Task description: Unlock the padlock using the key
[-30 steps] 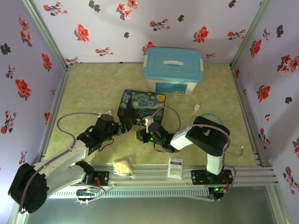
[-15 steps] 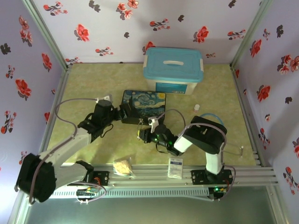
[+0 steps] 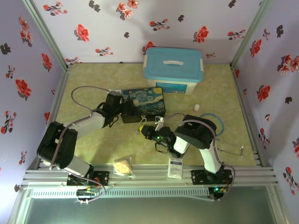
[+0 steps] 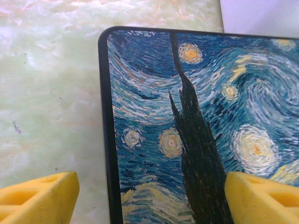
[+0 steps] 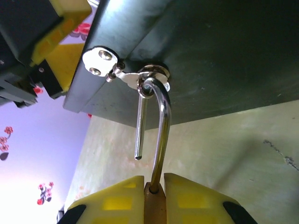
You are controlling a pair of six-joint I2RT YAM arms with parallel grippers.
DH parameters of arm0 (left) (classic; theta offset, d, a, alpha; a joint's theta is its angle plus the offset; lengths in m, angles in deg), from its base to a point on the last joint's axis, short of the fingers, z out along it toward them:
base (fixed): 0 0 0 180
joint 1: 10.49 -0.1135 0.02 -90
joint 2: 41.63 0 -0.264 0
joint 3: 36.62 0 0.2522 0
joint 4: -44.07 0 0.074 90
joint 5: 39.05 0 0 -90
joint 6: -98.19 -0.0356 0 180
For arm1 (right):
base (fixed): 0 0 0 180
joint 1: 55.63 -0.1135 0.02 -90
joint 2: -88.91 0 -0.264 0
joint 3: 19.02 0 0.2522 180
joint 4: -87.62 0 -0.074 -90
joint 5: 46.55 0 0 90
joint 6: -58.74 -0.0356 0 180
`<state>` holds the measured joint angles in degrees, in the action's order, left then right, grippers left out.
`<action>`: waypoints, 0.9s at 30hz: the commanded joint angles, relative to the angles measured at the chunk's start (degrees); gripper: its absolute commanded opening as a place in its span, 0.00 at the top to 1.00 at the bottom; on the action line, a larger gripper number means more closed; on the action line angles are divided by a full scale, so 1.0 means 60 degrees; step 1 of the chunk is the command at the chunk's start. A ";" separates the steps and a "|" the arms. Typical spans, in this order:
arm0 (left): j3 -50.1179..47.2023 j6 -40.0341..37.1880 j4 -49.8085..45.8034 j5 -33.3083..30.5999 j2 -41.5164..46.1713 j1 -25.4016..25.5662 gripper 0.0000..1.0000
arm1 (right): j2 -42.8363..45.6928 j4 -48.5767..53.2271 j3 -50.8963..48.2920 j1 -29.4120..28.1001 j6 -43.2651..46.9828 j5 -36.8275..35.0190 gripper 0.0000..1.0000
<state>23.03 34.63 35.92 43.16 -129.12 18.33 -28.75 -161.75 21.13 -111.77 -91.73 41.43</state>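
The brass padlock (image 5: pixel 154 205) is pinched between the yellow fingers of my right gripper (image 5: pixel 154 181), which is shut on its body. Its silver shackle (image 5: pixel 161 135) stands open, the short leg hanging free, while the curve still hooks through the hasp ring (image 5: pixel 152 77) on the front of the Starry-Night tin box (image 3: pixel 144 103). From above, my right gripper (image 3: pixel 145 132) sits just in front of the tin. My left gripper (image 3: pixel 122 108) is at the tin's left end, open, its fingertips (image 4: pixel 37 200) straddling the lid's edge (image 4: pixel 106 140). The key is hidden.
A blue-lidded plastic bin (image 3: pixel 173 70) stands behind the tin. A white bottle cap (image 3: pixel 196 107) and a blue ring (image 3: pixel 211 124) lie to the right. A small bag (image 3: pixel 124 167) and a white packet (image 3: pixel 175 167) rest by the front rail. Flowered walls close in three sides.
My left gripper has swung away from me along the tin's left end, and the tin has turned squarer and shifted back slightly. The right gripper has followed with the padlock.
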 commanded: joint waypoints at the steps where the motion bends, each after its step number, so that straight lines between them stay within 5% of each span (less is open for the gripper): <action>1: 0.0101 -0.0554 0.0198 -0.0202 -0.0248 -0.0044 0.25 | -0.0479 0.0628 -0.0054 -0.0194 -0.0601 -0.0660 0.93; 4: -0.0043 -0.0625 0.0259 -0.0210 -0.0374 -0.0042 0.38 | -0.0444 0.0613 -0.0048 -0.0196 -0.0860 -0.0975 0.93; 27: -0.0791 -0.1169 0.0128 -0.0639 -0.0464 -0.0039 0.43 | 0.0017 0.0613 0.0131 -0.0428 -0.3946 -0.4690 0.95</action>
<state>20.78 30.32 43.79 42.57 -130.58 18.48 -28.84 -160.48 22.01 -115.67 -109.12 25.12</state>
